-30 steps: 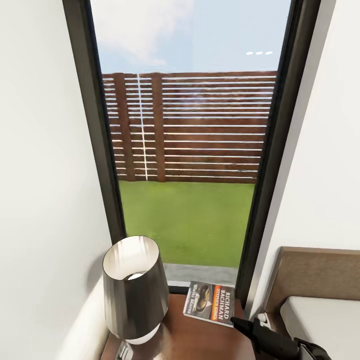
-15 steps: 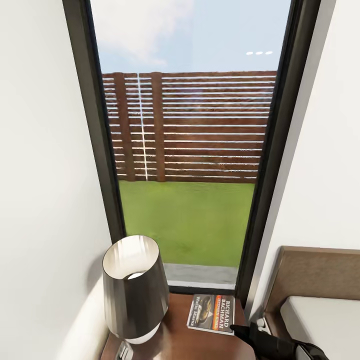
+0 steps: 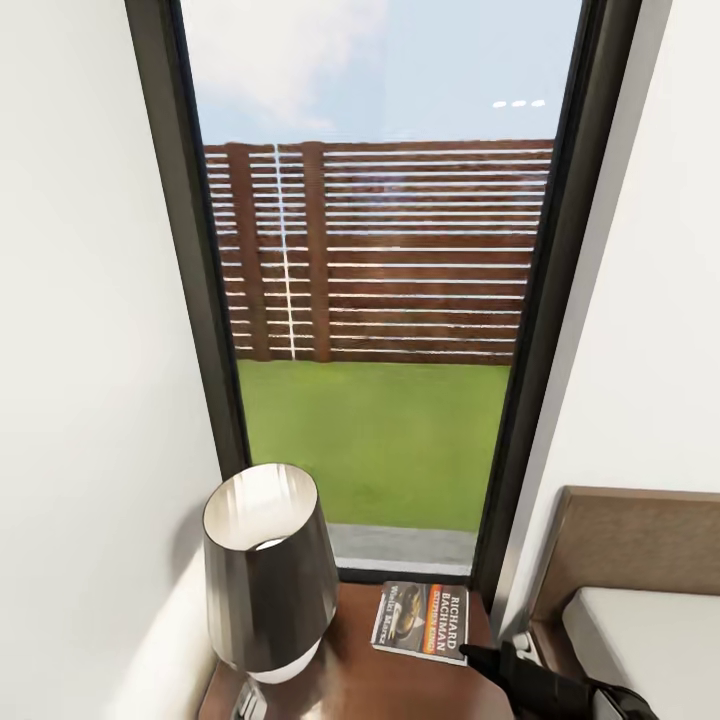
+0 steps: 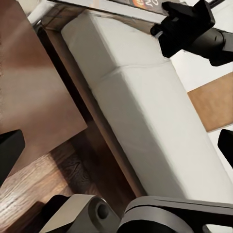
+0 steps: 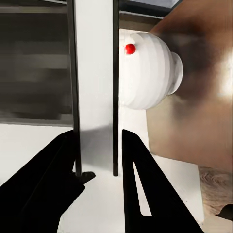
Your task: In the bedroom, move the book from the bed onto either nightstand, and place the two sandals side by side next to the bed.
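Black, tapering fingers (image 5: pixel 141 189) of the right gripper (image 3: pixel 478 654) stand slightly apart with the book held between them, seen in the right wrist view against a white wall and a dark window frame. In the head view the gripper's tip sits at the near right corner of the small thin paperback book with a dark grey cover, orange band and white lettering (image 3: pixel 422 619).

That book is held by the right gripper above the reddish-brown, smooth wooden nightstand (image 3: pixel 360 685), at its far right corner close under the tall dark-framed window (image 3: pixel 380 290). Its long axis runs roughly left to right across the nightstand, and its lettering reads sideways. Since half a second ago the book has turned a little, squarer to the nightstand's far edge, and the gripper has stayed at its corner.

Toward the nightstand's left edge stands a table lamp with a glossy dark grey conical shade and a ribbed white rounded base (image 3: pixel 268 570). Right of the nightstand are the brown headboard and the smooth whitish-grey mattress of the bed (image 3: pixel 650 625).

In the left wrist view the left gripper's (image 4: pixel 116 145) dark fingers (image 4: pixel 9 150) are spread wide over the bed's mattress, its dark frame and the wood-plank floor (image 4: pixel 29 194).
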